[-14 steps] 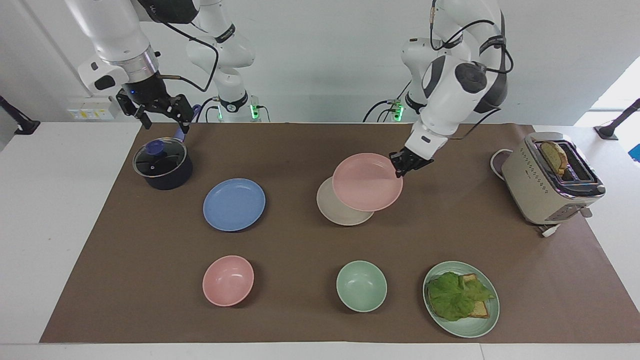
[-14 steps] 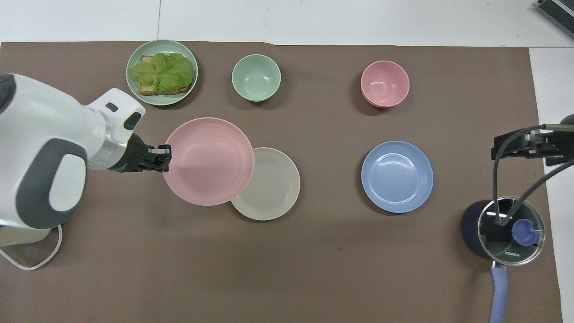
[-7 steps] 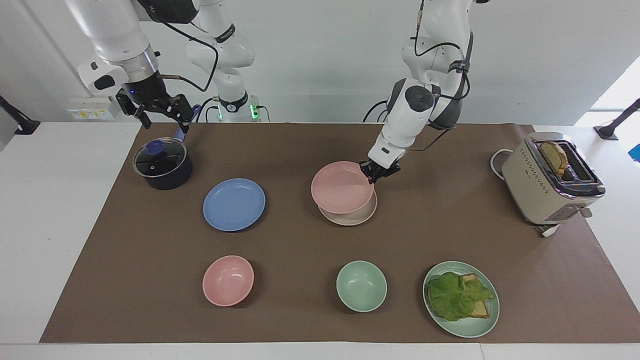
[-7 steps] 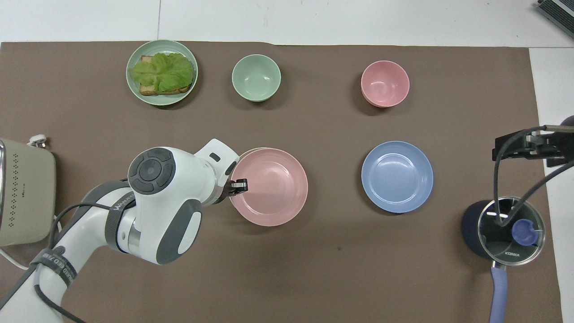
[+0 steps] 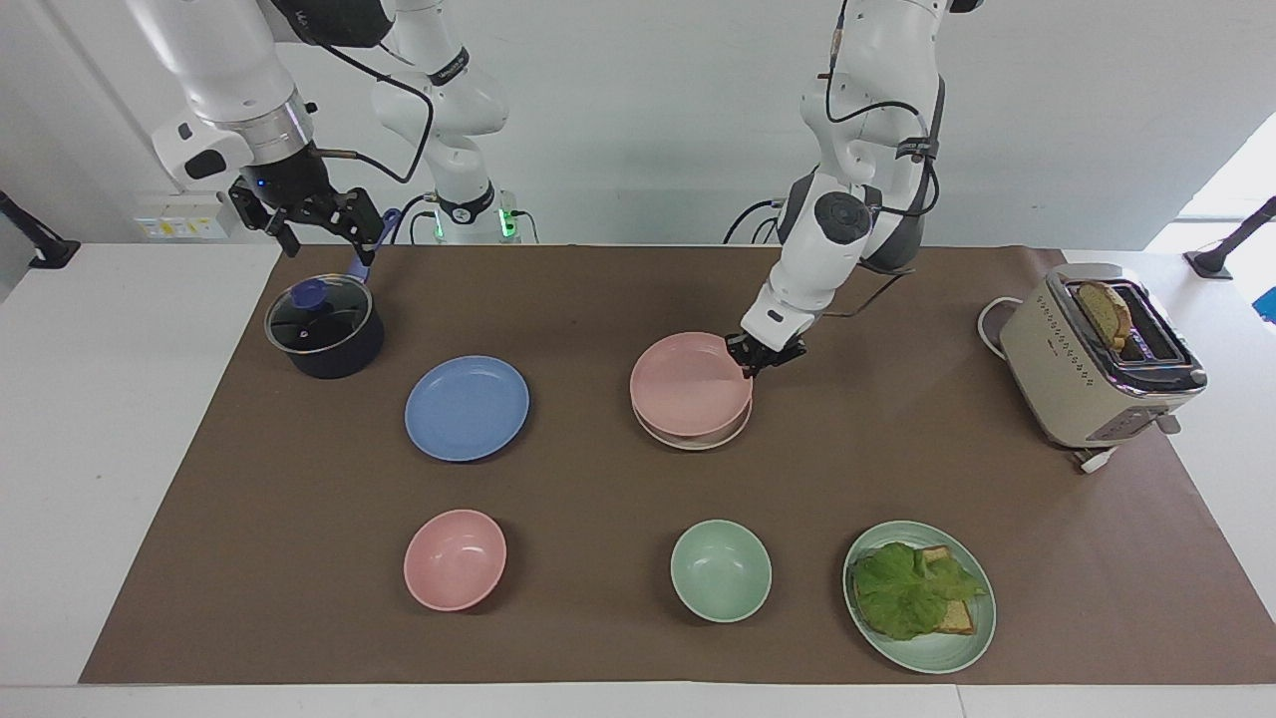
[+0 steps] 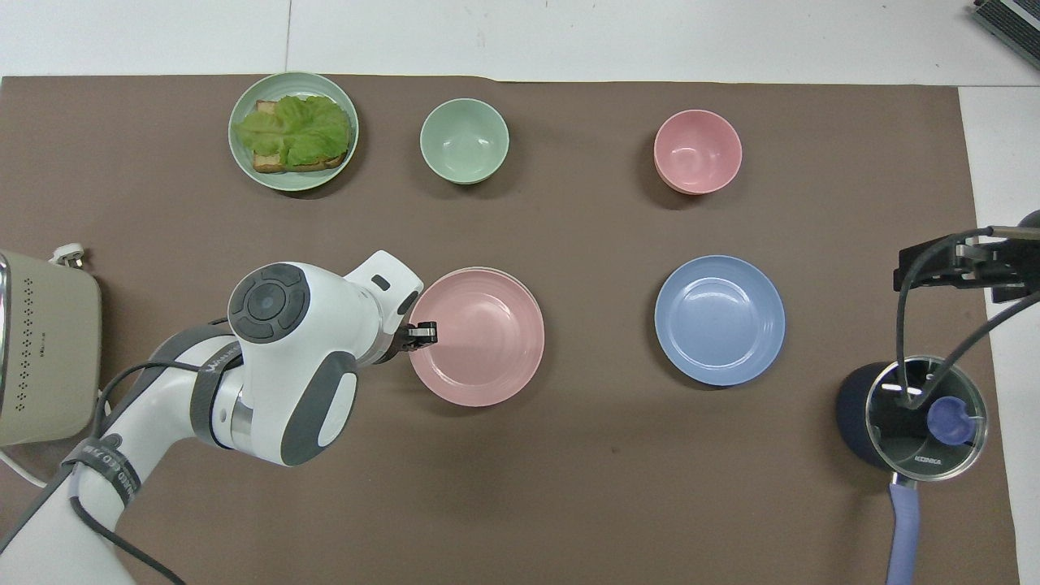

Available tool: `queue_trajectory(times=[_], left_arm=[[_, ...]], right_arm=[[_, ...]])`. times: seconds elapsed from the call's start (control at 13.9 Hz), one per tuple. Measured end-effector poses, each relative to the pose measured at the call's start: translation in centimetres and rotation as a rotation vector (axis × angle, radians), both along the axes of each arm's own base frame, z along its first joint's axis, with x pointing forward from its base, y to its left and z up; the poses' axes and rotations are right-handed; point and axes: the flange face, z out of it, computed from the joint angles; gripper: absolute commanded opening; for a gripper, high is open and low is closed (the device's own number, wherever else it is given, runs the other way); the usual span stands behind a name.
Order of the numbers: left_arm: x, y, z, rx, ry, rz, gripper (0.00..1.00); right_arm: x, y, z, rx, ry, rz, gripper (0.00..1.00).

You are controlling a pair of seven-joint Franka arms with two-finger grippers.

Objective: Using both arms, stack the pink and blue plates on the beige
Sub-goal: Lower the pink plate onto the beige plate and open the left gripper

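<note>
We saw only a sliver of the beige plate (image 5: 692, 440) under the pink plate (image 5: 690, 383), whose 3 o'clock rim the left gripper (image 5: 758, 354) clamped. From overhead, beige barely showed. The blue plate (image 5: 467, 407) lay at 9 o'clock; the right gripper (image 5: 321, 229) hung spread over the pot (image 5: 324, 326).

Hidden and cropped items, both views.
Beige plate (image 5: 692, 440) shows only a rim sliver beneath the pink plate (image 5: 690, 384); toaster (image 6: 45, 349) and saucepan handle (image 6: 903, 532) are cropped at overhead frame edges.
</note>
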Motion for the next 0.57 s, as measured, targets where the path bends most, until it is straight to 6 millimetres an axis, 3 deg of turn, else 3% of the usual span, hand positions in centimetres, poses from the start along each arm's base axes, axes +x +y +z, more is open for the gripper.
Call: queue_trajectory(times=[0.57], left_arm=[[0.09, -0.20, -0.66, -0.002, -0.009, -0.002, 0.00]], right_arm=[[-0.01, -0.03, 0.00, 0.000, 0.000, -0.001, 1.00]])
